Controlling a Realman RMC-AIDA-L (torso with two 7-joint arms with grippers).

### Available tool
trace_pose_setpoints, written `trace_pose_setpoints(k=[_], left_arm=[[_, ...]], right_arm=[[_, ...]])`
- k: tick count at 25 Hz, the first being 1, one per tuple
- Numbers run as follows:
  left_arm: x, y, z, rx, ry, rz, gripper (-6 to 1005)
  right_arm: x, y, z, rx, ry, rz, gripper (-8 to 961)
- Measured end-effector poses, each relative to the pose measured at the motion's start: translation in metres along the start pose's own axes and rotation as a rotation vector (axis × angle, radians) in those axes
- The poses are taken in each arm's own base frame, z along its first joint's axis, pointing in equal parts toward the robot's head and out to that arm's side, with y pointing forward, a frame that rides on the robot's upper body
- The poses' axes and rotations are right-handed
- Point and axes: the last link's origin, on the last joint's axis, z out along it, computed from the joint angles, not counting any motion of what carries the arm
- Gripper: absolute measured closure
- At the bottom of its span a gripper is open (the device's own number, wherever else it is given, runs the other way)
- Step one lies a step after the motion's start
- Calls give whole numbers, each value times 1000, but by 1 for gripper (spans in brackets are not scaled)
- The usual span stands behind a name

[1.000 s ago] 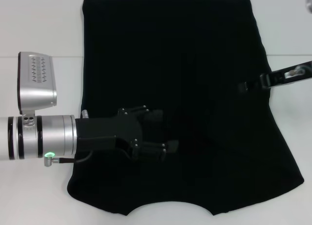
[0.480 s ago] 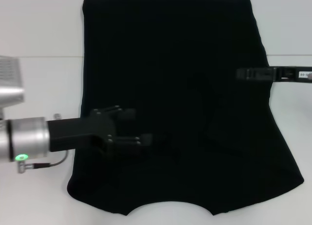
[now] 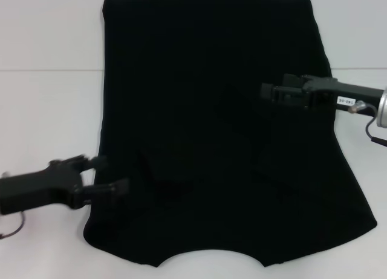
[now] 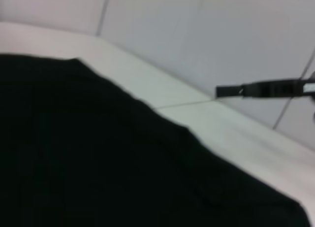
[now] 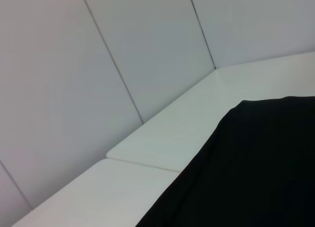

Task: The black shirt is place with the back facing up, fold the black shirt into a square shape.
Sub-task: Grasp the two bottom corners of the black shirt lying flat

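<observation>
We find the left gripper (image 3: 112, 176) withdrawn from the middle of the black shirt (image 3: 211, 79) to its near-left edge, fingers spread apart and empty, hovering just beside the hem. The shirt itself lies flat across the white table (image 3: 48, 97), sleeves already turned in, collar notch nearest us. At the right, the right gripper (image 3: 269, 91) has advanced inward over the fabric's right half, its claw seemingly parted and holding nothing. We judge both arms are repositioning for the next fold.
</observation>
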Motion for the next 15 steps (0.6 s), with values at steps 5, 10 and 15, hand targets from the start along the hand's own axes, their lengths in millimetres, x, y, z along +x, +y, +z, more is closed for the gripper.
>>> trace_pose_setpoints(k=[5, 10, 15], left_arm=[[-19, 0, -19, 52, -55, -25, 64], [-34, -3, -28, 110, -111, -27, 64], [-37, -8, -26, 124, -202, 14, 64]], right_arm=[[-9, 1, 6, 2, -4, -13, 9], [-18, 2, 11, -8, -10, -30, 10], [-19, 8, 17, -37, 53, -69, 10]])
